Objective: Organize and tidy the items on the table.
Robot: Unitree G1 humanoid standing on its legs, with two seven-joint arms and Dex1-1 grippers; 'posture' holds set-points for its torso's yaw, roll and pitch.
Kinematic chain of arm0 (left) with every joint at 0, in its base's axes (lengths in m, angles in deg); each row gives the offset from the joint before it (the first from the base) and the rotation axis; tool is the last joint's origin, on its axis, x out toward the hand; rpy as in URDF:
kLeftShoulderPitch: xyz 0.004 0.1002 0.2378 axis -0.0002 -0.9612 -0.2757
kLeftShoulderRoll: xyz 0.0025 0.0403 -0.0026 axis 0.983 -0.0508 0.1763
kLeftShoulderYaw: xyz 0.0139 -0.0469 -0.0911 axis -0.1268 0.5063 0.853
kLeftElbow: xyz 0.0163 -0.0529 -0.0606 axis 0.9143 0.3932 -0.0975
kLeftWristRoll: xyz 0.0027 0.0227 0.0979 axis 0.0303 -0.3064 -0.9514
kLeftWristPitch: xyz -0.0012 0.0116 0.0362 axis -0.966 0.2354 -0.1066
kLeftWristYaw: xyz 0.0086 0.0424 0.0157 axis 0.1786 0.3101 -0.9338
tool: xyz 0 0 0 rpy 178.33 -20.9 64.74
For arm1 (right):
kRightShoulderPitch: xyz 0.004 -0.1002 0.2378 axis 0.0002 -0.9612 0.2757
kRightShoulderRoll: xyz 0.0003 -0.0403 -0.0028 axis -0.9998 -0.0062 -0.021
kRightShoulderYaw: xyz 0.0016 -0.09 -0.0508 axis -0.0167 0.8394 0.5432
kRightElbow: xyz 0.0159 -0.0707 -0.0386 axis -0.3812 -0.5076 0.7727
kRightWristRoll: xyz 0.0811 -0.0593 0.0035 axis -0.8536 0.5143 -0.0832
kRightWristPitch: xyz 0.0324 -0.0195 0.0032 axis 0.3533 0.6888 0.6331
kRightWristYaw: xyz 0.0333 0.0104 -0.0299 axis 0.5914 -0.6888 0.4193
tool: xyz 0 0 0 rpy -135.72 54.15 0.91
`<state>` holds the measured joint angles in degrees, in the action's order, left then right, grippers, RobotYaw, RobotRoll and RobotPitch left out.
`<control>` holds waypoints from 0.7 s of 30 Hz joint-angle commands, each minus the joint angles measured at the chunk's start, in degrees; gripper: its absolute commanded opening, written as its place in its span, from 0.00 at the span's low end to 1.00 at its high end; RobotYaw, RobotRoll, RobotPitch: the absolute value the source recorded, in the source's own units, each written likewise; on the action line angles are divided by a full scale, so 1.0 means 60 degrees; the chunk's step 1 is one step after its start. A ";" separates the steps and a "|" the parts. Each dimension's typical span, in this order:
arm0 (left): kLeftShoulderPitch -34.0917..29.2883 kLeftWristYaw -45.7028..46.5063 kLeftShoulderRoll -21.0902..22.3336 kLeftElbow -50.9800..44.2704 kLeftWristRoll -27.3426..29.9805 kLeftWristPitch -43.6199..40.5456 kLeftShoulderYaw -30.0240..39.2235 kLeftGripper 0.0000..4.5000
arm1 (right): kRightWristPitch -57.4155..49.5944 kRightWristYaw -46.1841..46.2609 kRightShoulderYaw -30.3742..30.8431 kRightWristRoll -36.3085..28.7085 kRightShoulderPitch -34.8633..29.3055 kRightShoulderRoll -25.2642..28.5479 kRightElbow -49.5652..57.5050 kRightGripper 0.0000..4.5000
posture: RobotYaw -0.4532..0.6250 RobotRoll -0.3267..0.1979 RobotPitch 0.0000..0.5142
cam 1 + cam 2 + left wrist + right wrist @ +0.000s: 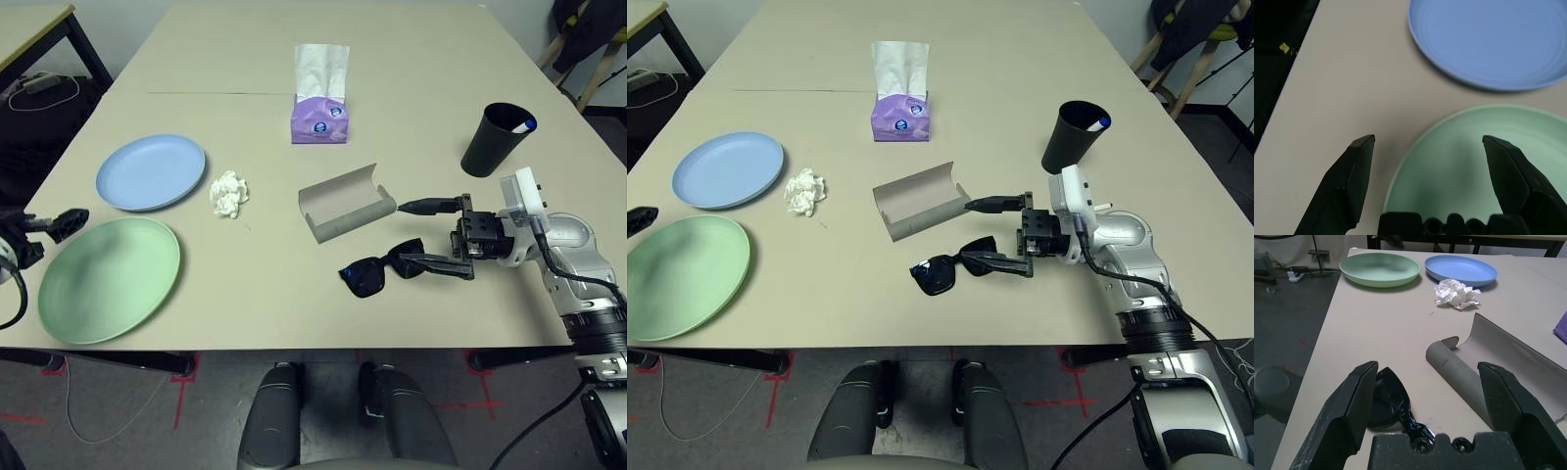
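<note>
Dark-grey floor (220, 392) w/ red tape marks (182, 392) by table's (392, 323) near edge. Side desk (29, 24), dk frame, past far-left side; wooden-legged chair (1183, 73) w/ dk cloth off far-right corner.

green plate (1449, 171) cut off at the left wrist picture's edge, purple tissue box (1561, 328) too — mostly outside the right wrist picture

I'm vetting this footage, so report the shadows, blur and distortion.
Left wrist view: green plate carries soft dark patches, its surface smooth and lacking detail; right wrist view: crisp crumples on the tissue wad, shadow under the blue plate; left eye view: soft shadow beside the green plate, no strong glare on the tabletop.
</note>
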<state>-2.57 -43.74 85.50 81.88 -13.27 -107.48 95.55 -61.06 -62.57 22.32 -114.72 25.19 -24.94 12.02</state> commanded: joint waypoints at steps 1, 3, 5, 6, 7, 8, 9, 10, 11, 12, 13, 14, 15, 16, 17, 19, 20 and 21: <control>-0.0244 -0.0081 -0.0138 0.0198 -0.0020 0.0031 0.0021 1.00 | -0.0003 0.0030 0.0068 0.0037 -0.0053 -0.0017 0.0071 0.99 | 0.54 0.62 0.28; -0.0248 -0.0077 -0.0167 0.0303 -0.0063 0.0077 -0.0047 1.00 | -0.0022 0.0065 0.0067 0.0036 -0.0085 -0.0023 0.0134 0.99 | 0.54 0.62 0.28; -0.0200 -0.0059 -0.0145 0.0500 -0.0127 0.0178 -0.0108 1.00 | -0.0040 0.0096 0.0069 0.0036 -0.0129 -0.0019 0.0198 0.99 | 0.54 0.62 0.27; -0.0195 -0.0071 -0.0111 0.0592 -0.0158 0.0228 -0.0148 1.00 | -0.0044 0.0107 0.0071 0.0035 -0.0152 -0.0013 0.0227 0.99 | 0.54 0.62 0.27; -0.0187 -0.0092 -0.0077 0.0713 -0.0201 0.0300 -0.0192 1.00 | -0.0043 0.0128 0.0070 0.0038 -0.0175 -0.0007 0.0257 0.99 | 0.54 0.62 0.27; -0.0178 -0.0112 -0.0052 0.0818 -0.0225 0.0338 -0.0219 1.00 | -0.0054 0.0148 0.0069 0.0033 -0.0203 -0.0001 0.0302 0.99 | 0.54 0.62 0.27; -0.0168 -0.0126 -0.0036 0.0897 -0.0238 0.0368 -0.0238 1.00 | -0.0062 0.0164 0.0069 0.0028 -0.0221 0.0003 0.0332 0.99 | 0.54 0.62 0.27; -0.0172 -0.0171 0.0007 0.1002 -0.0275 0.0427 -0.0298 1.00 | -0.0074 0.0184 0.0068 0.0019 -0.0231 0.0003 0.0370 0.99 | 0.54 0.62 0.27; -0.0174 -0.0198 0.0026 0.1091 -0.0294 0.0463 -0.0325 1.00 | -0.0091 0.0203 0.0066 0.0008 -0.0246 0.0004 0.0415 0.99 | 0.53 0.62 0.27; -0.0174 -0.0221 0.0041 0.1156 -0.0310 0.0496 -0.0347 1.00 | -0.0102 0.0216 0.0064 0.0001 -0.0255 0.0005 0.0444 0.99 | 0.53 0.62 0.27; -0.0180 -0.0250 0.0071 0.1250 -0.0351 0.0558 -0.0393 0.96 | -0.0108 0.0225 0.0061 -0.0004 -0.0261 0.0005 0.0476 1.00 | 0.53 0.62 0.27; -0.0166 -0.0261 0.0074 0.1329 -0.0365 0.0599 -0.0406 0.91 | -0.0118 0.0236 0.0059 -0.0009 -0.0265 0.0004 0.0503 1.00 | 0.53 0.62 0.27; -0.0152 -0.0249 0.0073 0.1394 -0.0388 0.0645 -0.0414 0.85 | -0.0124 0.0245 0.0057 -0.0012 -0.0266 0.0004 0.0524 1.00 | 0.53 0.62 0.27; -0.0139 -0.0224 0.0076 0.1458 -0.0422 0.0695 -0.0424 0.77 | -0.0129 0.0255 0.0055 -0.0013 -0.0269 0.0005 0.0545 1.00 | 0.53 0.62 0.27; -0.0130 -0.0219 0.0082 0.1503 -0.0444 0.0739 -0.0437 0.70 | -0.0135 0.0259 0.0055 -0.0014 -0.0272 0.0009 0.0561 1.00 | 0.53 0.62 0.27; -0.0145 -0.0259 0.0128 0.1561 -0.0501 0.0848 -0.0493 0.52 | -0.0142 0.0278 0.0060 -0.0011 -0.0272 0.0009 0.0581 1.00 | 0.53 0.62 0.27; -0.0157 -0.0277 0.0163 0.1585 -0.0545 0.0910 -0.0534 0.45 | -0.0142 0.0285 0.0063 -0.0008 -0.0268 0.0010 0.0579 1.00 | 0.53 0.62 0.27; -0.0148 -0.0286 0.0165 0.1600 -0.0548 0.0927 -0.0525 0.35 | -0.0132 0.0292 0.0064 0.0000 -0.0263 0.0006 0.0560 1.00 | 0.53 0.62 0.27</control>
<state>-3.21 -44.93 85.58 90.58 -15.87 -102.52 92.99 -61.64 -60.82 22.32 -114.74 24.32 -25.10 14.52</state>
